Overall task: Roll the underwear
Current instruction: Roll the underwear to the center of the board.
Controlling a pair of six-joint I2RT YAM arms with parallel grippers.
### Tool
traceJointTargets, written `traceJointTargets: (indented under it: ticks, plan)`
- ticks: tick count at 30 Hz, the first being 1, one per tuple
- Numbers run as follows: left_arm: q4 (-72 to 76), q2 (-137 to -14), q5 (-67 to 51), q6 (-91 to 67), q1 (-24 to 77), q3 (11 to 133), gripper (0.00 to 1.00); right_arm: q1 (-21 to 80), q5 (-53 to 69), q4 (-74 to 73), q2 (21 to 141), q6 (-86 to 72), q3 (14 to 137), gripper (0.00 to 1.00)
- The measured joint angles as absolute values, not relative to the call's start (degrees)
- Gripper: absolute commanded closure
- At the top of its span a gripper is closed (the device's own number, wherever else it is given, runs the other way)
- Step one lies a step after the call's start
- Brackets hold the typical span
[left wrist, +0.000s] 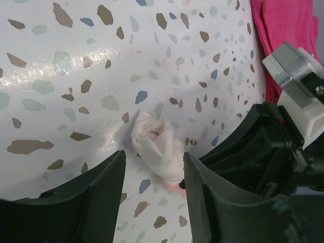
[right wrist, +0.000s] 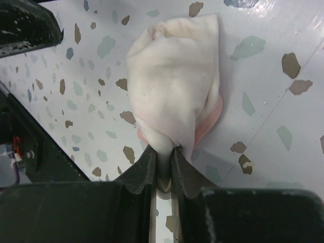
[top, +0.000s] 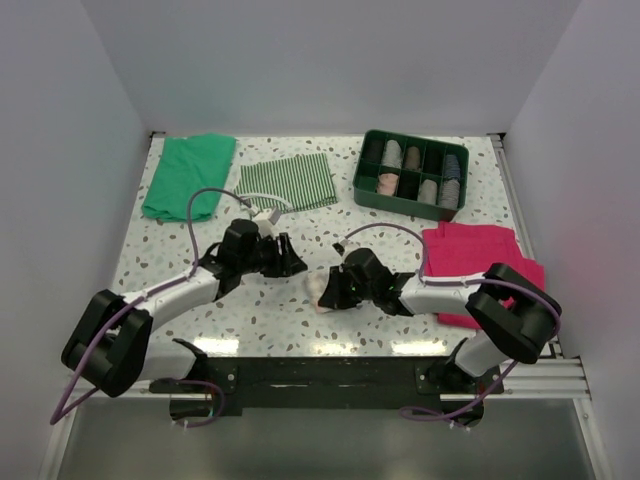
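Observation:
The underwear (top: 320, 291) lies near the table's front middle as a small pale pink roll with darker pink edging. In the right wrist view the underwear (right wrist: 174, 91) fills the upper centre, and my right gripper (right wrist: 163, 153) is shut on its near end. My right gripper (top: 334, 289) touches the roll from the right. In the left wrist view the underwear (left wrist: 156, 145) sits on the speckled table just beyond my left gripper (left wrist: 154, 185). That gripper is open, its dark fingers (left wrist: 98, 190) standing on either side without touching the roll. My left gripper (top: 293, 265) is just left of the roll.
A green cloth (top: 188, 175) and a green-and-white striped cloth (top: 288, 182) lie at the back left. A green divided box (top: 400, 203) with several rolls stands at the back right. A bright magenta cloth (top: 470, 255) lies at the right, under the right arm.

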State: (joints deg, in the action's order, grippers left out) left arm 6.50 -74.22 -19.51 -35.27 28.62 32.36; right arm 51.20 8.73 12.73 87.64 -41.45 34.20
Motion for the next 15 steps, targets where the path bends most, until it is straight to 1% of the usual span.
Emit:
traceJointTargets:
  ticks: [7,15]
  plan:
    - [11.3,-75.3,-24.0,-35.0,28.6,29.6,0.45,49.4,13.5,15.2,86.7,-43.8,32.1,0.95]
    - [19.3,-82.3,-28.2,-36.0,28.6,28.7,0.44,49.1,14.8,15.9,87.0,-43.9,31.7,0.95]
